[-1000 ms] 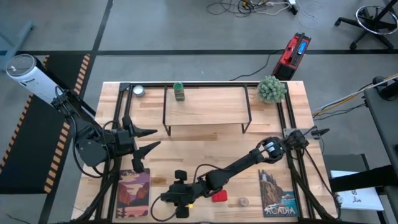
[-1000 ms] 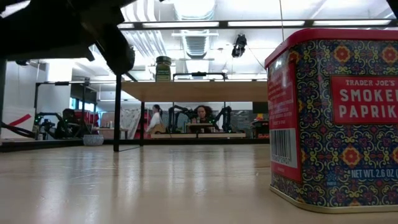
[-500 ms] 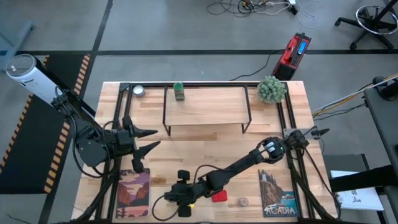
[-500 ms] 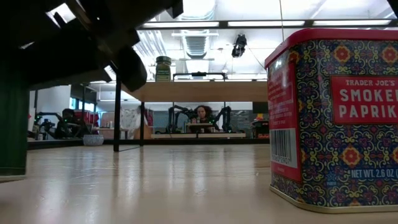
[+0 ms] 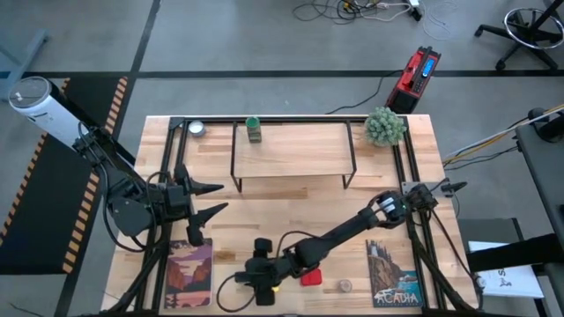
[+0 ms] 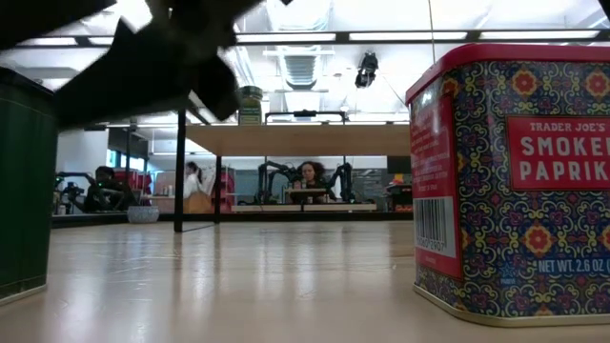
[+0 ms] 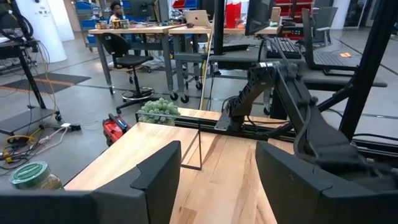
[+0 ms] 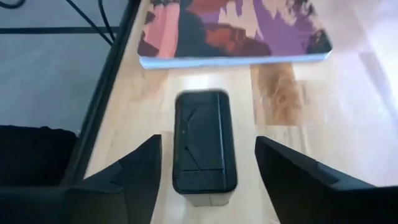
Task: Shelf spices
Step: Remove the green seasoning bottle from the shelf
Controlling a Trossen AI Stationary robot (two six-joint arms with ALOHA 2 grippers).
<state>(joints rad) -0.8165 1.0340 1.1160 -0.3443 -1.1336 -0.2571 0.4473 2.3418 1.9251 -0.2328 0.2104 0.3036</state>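
at the left of the high view your left gripper (image 5: 204,199) waits over the table's left side, fingers spread wide and holding nothing – the left wrist view shows bare wood between them. the green-capped bottle (image 5: 254,129) already stands on the shelf (image 5: 300,145) in the upper middle of that frame, near the board's left end

lower centre, your right gripper (image 5: 262,272) hangs over the dark grey square jar (image 8: 204,142); in the right wrist view the jar stands upright in the middle of the frame, between the parted fingers (image 8: 140,171) but not touching either, with a purple book (image 8: 233,31) just beyond it. so the claw is open and not yet gripping

just right of the gripper in the high view sits the red square tin (image 5: 310,278), and further right the tiny round beige jar (image 5: 345,285), both at the bottom edge of the table

what could go wrong – the gap on each side of the jar looks slim, so an off-centre descent could land a fingertip on the lid and tip it. a slanted close might pinch a corner and let the jar twist out on the lift. the tin stands close enough that a sideways swing of the wrist could knock it
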